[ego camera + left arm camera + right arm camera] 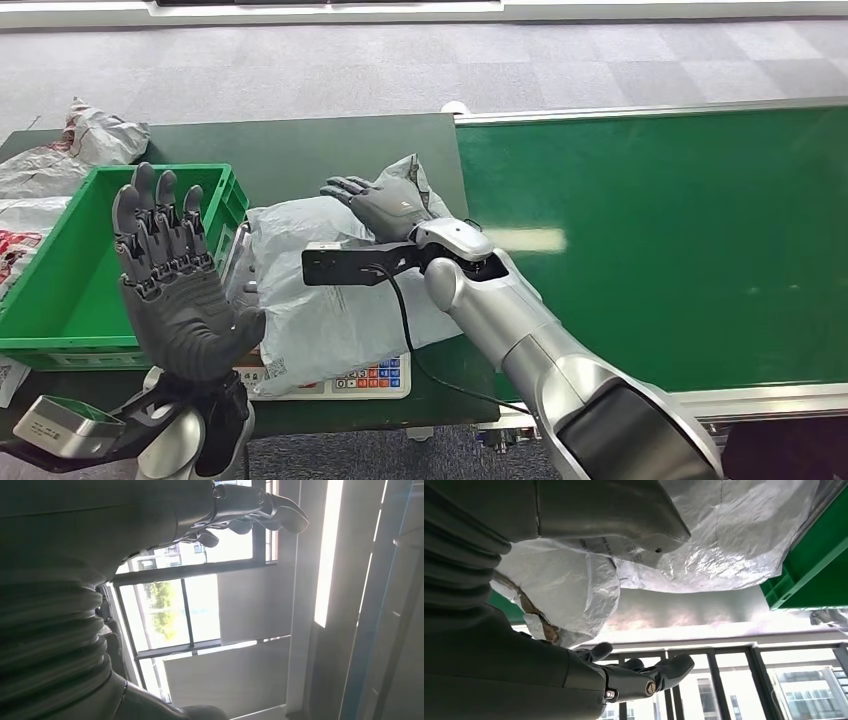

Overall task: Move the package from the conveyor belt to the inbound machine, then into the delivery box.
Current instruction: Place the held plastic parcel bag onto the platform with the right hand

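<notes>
The package (pixel 330 300) lies on the inbound machine (pixel 375 376) at the table's front edge, long axis running front to back, just right of the delivery box (pixel 70 290). The right hand (pixel 385 205) rests flat on its far end, fingers spread, gripping nothing. The left hand (pixel 175 275) is raised, palm open, nearer the box; the box lies leftward.

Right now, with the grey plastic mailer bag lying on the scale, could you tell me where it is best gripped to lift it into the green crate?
Probably the grey plastic mailer bag is best gripped at its far bunched end, where the right hand rests. The bag lies flat and limp; that end gives the fingers folds to close on. The green plastic crate sits on the bag's left.
</notes>
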Tool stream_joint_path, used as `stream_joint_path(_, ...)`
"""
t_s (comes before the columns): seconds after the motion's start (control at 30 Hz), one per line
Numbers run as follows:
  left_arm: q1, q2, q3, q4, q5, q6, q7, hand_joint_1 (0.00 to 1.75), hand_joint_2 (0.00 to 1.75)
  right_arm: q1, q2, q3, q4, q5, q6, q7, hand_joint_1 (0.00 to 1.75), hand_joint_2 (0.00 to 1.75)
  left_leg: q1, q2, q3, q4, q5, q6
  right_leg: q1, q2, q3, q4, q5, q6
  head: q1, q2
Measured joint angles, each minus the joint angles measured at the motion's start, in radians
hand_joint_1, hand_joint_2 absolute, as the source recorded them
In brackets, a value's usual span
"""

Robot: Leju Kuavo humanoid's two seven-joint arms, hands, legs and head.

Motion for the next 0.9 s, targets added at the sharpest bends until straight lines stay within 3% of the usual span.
stream_joint_path(0.13, 0.009, 0.007, -0.011, -0.013, -0.006, 0.023, 0.000, 0.00, 1.75, 0.021, -0.003, 0.001, -0.002, 0.006, -0.106, 0.011, 0.00, 0.00, 0.000, 0.000, 0.000, 0.000, 0.000, 0.000, 0.000, 0.000, 0.000, 0.000, 0.000, 0.000, 0.000, 0.000)
stream_joint_path(0.23, 0.026, 0.011, -0.014, -0.029, -0.014, 0.054, 0.000, 0.00, 1.75, 0.052, -0.008, -0.008, -0.061, 0.063, -0.350, 0.092, 0.00, 0.00, 0.000, 0.000, 0.000, 0.000, 0.000, 0.000, 0.000, 0.000, 0.000, 0.000, 0.000, 0.000, 0.000, 0.000)
stream_joint_path(0.3, 0.041, 0.012, -0.017, -0.038, -0.016, 0.068, -0.001, 0.00, 1.75, 0.093, -0.013, -0.028, -0.162, 0.120, -0.591, 0.146, 0.00, 0.87, 0.000, 0.000, 0.000, 0.000, 0.000, 0.000, 0.000, 0.000, -0.001, 0.000, 0.000, 0.000, 0.000, 0.000)
stream_joint_path(0.37, 0.048, 0.013, -0.021, -0.036, -0.016, 0.072, -0.001, 0.00, 1.75, 0.150, -0.017, -0.068, -0.313, 0.154, -0.764, 0.126, 0.00, 1.75, 0.000, 0.000, 0.000, 0.000, -0.001, 0.000, 0.001, 0.000, -0.001, 0.000, 0.000, 0.000, 0.000, 0.000)
stream_joint_path(0.43, 0.044, 0.013, -0.027, -0.020, -0.018, 0.072, 0.000, 0.00, 1.75, 0.228, -0.015, -0.137, -0.515, 0.166, -0.825, 0.030, 0.00, 1.75, -0.001, -0.002, -0.001, 0.000, -0.001, 0.000, 0.002, -0.003, -0.001, -0.001, -0.001, 0.000, 0.000, 0.000)
stream_joint_path(0.53, 0.032, 0.013, -0.036, 0.022, -0.023, 0.069, 0.000, 0.00, 1.75, 0.322, -0.005, -0.263, -0.800, 0.125, -0.838, -0.111, 0.00, 1.75, -0.002, -0.006, -0.002, 0.000, -0.001, 0.001, 0.002, -0.007, -0.001, -0.001, -0.001, 0.000, 0.000, 0.000)
stream_joint_path(0.7, -0.017, 0.011, -0.042, 0.158, -0.086, 0.075, 0.018, 0.00, 1.75, 0.461, 0.001, -0.424, -1.220, -0.015, -0.841, -0.235, 0.00, 1.75, -0.003, -0.006, -0.001, 0.001, -0.001, 0.002, 0.001, -0.008, 0.001, -0.003, -0.001, 0.002, 0.000, 0.000)
stream_joint_path(0.8, -0.069, 0.011, -0.047, 0.273, -0.253, 0.099, 0.133, 0.00, 1.75, 0.515, 0.000, -0.455, -1.377, -0.041, -0.838, -0.245, 0.00, 1.75, -0.003, -0.004, 0.000, 0.001, -0.002, 0.003, 0.001, -0.006, 0.001, -0.003, -0.001, 0.002, 0.000, 0.000)
stream_joint_path(0.9, -0.143, 0.013, -0.079, 0.432, -0.562, 0.123, 0.314, 0.00, 1.75, 0.545, -0.003, -0.460, -1.483, -0.048, -0.836, -0.244, 0.00, 1.75, -0.004, -0.004, 0.001, 0.001, -0.002, 0.003, 0.001, -0.006, 0.002, -0.003, -0.001, 0.003, 0.000, 0.000)
